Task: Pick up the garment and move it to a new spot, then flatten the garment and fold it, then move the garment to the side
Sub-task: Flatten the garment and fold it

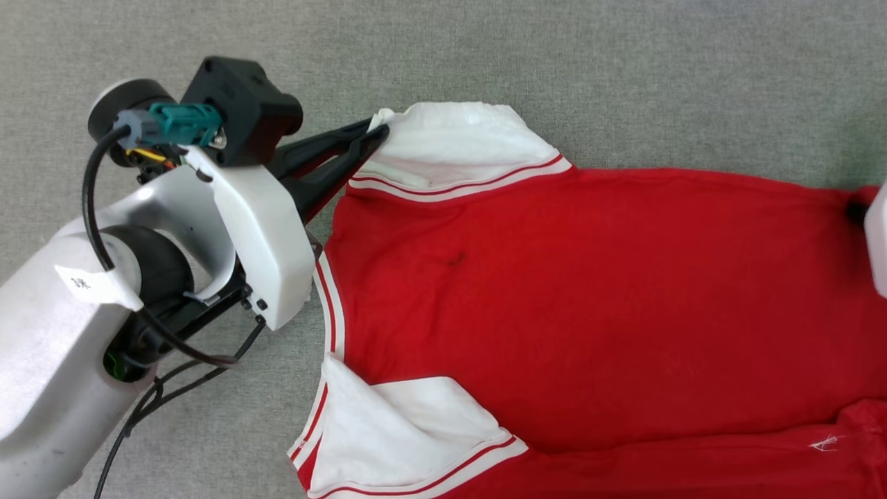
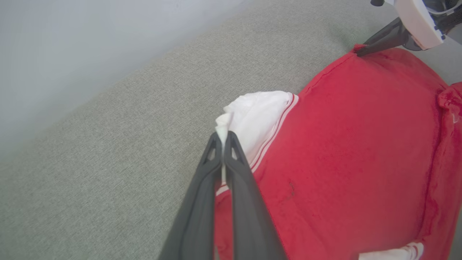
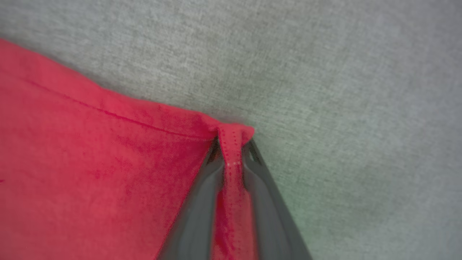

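Two grippers pinch the garment (image 1: 589,298), a red jersey shirt spread on a grey woven surface (image 1: 624,62). It fills the head view from centre to 3 and 5 o'clock. At 11 o'clock the left gripper (image 1: 378,135) has its fingers closed tight on the corner of a white sleeve (image 1: 457,149) edged with white-red striped trim. A second white sleeve (image 1: 402,436) lies creased at 6 o'clock. In the right wrist view the right gripper (image 3: 234,144) clamps a red hemmed corner. Between them runs soft knit cloth, marked by a dark speck (image 1: 454,260) and a small white stitched mark (image 1: 824,442). A black cable (image 1: 93,208) and teal plug (image 1: 183,123) ride the left wrist, and its white tag (image 1: 83,284) bears print I cannot read. A pale wall (image 2: 72,43) borders the surface at 10 o'clock in the left wrist view.
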`<state>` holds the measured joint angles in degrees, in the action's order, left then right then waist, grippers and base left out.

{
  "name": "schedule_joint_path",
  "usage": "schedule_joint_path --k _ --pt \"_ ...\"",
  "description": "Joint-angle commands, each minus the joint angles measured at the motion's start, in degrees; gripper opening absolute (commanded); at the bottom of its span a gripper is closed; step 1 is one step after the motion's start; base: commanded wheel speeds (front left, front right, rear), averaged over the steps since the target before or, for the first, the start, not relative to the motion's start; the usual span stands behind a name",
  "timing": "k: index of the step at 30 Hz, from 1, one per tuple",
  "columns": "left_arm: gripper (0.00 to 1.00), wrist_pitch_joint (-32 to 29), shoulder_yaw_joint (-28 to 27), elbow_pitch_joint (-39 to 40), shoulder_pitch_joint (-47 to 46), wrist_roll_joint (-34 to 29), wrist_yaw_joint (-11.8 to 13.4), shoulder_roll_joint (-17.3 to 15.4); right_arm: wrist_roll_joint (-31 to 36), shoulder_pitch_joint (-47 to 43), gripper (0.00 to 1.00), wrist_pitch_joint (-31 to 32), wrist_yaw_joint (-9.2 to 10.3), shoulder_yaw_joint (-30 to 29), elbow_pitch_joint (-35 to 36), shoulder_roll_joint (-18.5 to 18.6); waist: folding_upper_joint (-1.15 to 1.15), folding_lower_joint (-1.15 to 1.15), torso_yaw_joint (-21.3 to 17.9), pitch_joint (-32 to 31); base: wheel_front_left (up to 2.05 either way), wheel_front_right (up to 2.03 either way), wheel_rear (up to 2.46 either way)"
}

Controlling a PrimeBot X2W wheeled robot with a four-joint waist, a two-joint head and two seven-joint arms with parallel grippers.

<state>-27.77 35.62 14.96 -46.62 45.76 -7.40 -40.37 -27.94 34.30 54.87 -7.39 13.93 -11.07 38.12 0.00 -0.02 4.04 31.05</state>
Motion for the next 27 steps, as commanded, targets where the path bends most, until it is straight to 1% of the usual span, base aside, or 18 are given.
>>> schedule_joint_path --k 1,4,7,14,18,22,27 --pt "0.0 0.6 0.1 -0.3 0.9 -0.2 0.0 0.1 -0.7 -3.5 0.0 0.1 -0.17 3.1 -3.9 -2.8 0.0 0.02 -0.1 -0.7 0.0 0.0 0.0" --pt "0.0 2.0 -0.1 -1.0 2.2 -0.1 0.3 0.0 -1.1 -3.3 0.0 -2.0 -0.16 2.4 -4.3 -2.8 0.0 0.02 -0.5 -2.2 0.0 0.0 0.0" --pt "0.0 4.0 -1.0 -1.3 4.4 0.9 1.5 0.4 -1.7 -3.4 0.0 -4.8 -0.17 1.2 -4.9 -3.7 0.0 0.02 -1.1 -4.3 0.0 0.0 0.0" --pt "0.0 7.1 -2.1 -0.7 10.7 1.9 3.6 -1.5 -1.8 -4.9 0.0 -14.5 -0.13 -1.6 -2.1 -2.8 0.0 0.02 -1.5 -9.7 0.0 0.0 0.0" --pt "0.0 8.9 -2.8 0.6 15.3 2.5 5.2 -2.8 -2.1 -8.2 0.0 -17.1 -0.09 -2.5 0.1 -1.9 0.0 0.02 -1.7 -12.7 0.0 0.0 0.0" --pt "0.0 10.4 -3.2 2.4 21.1 3.2 7.2 -4.6 -2.8 -12.9 0.0 -18.9 -0.09 -4.7 3.2 -2.4 0.0 0.02 -1.9 -15.5 0.0 0.0 0.0" --pt "0.0 12.8 -3.5 5.0 29.3 3.3 10.9 -6.7 -2.0 -20.6 0.0 -20.0 -0.09 -7.5 8.0 -3.7 0.0 0.02 -2.2 -18.4 0.0 0.0 0.0"
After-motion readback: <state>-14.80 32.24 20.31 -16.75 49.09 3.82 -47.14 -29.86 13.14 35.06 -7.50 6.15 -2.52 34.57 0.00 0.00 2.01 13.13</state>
